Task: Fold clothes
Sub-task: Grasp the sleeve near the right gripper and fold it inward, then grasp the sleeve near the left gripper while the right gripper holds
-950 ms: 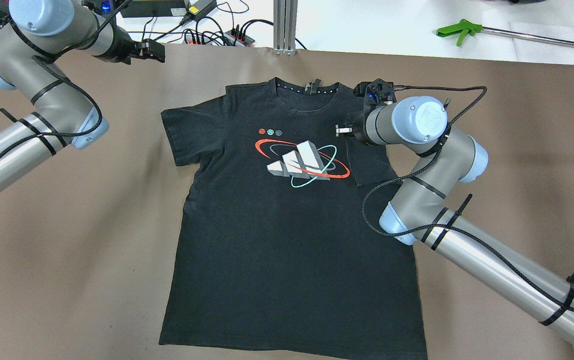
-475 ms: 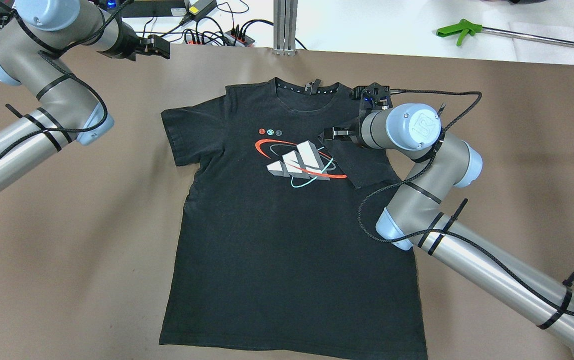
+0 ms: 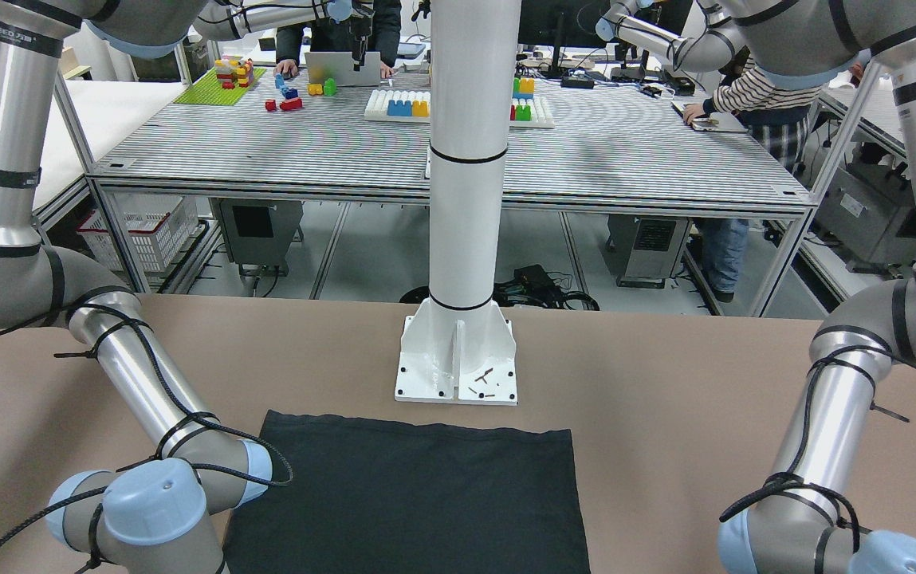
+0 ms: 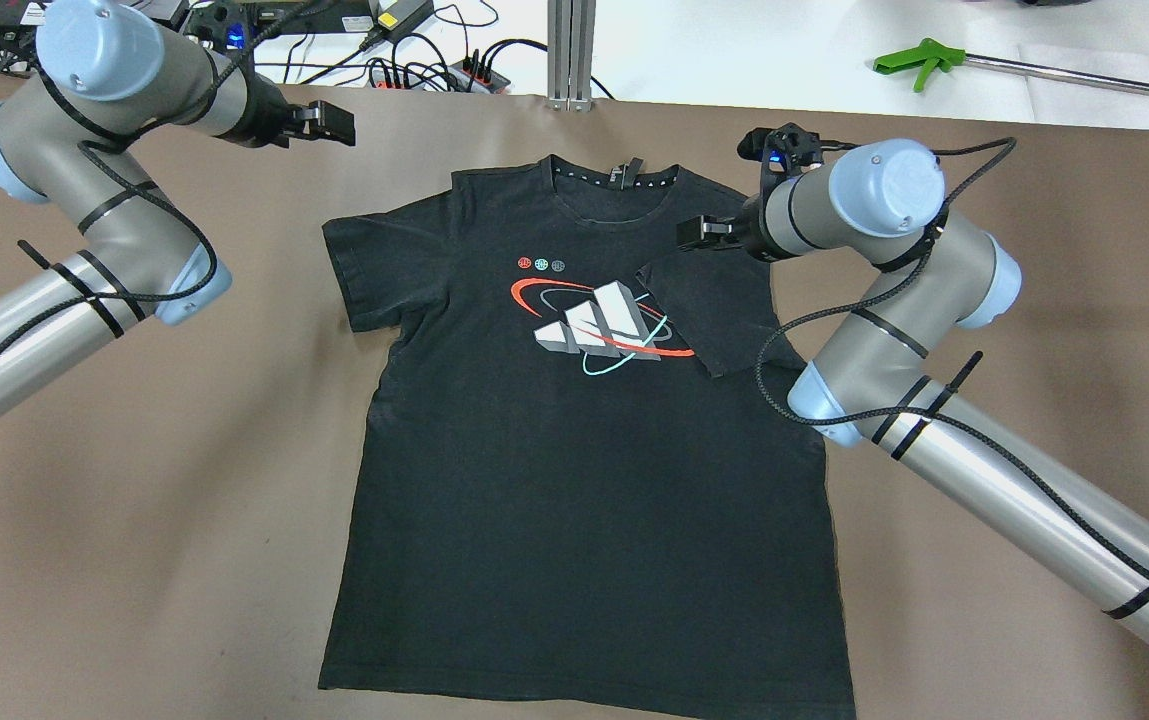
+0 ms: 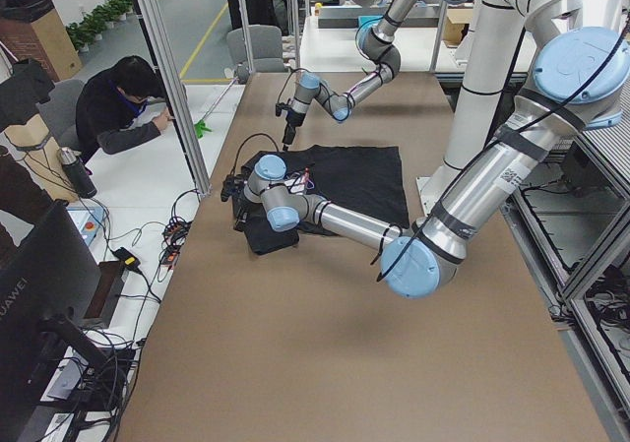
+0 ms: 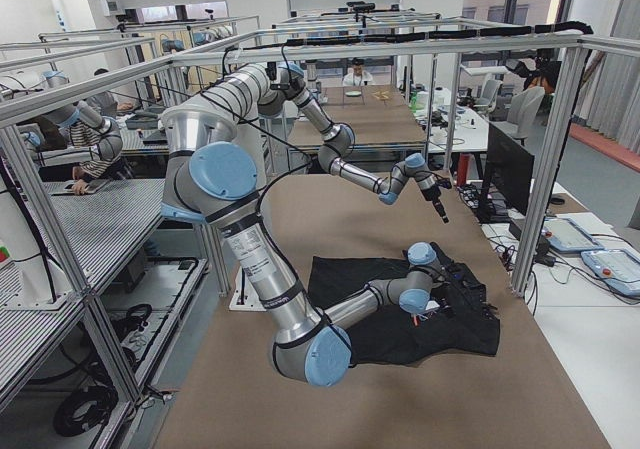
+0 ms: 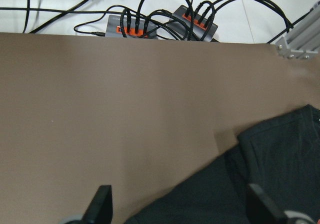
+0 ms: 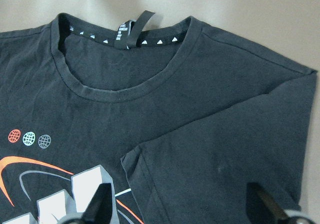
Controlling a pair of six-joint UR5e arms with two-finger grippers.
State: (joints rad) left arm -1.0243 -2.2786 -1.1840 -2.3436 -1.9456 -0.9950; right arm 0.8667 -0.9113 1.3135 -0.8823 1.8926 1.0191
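Checking in on the fold: the black T-shirt lies flat and face-up on the brown bench, and I'll use the chest logo as my reference point.

The sleeve on the right arm's side of the logo is already flipped inward. It's lying on the chest with its corner just touching the logo's edge. As far as I can see, that's the only fold made so far. The other sleeve, on the left arm's side of the logo, is spread flat. The body below the logo is full length down to the hem.

The right claw hangs over the folded sleeve, beside the logo on the collar side. Its wrist cam shows both fingers spread wide with nothing between them, so it isn't gripping any fabric. The left claw is well away from the logo, out past the flat sleeve over bare bench, also spread and empty.

My read is one step done with most of the job left. The second sleeve needs to come in, probably the sides too, then the bottom goes up toward the logo. The left claw looks placed to go for that sleeve, but that's a guess.
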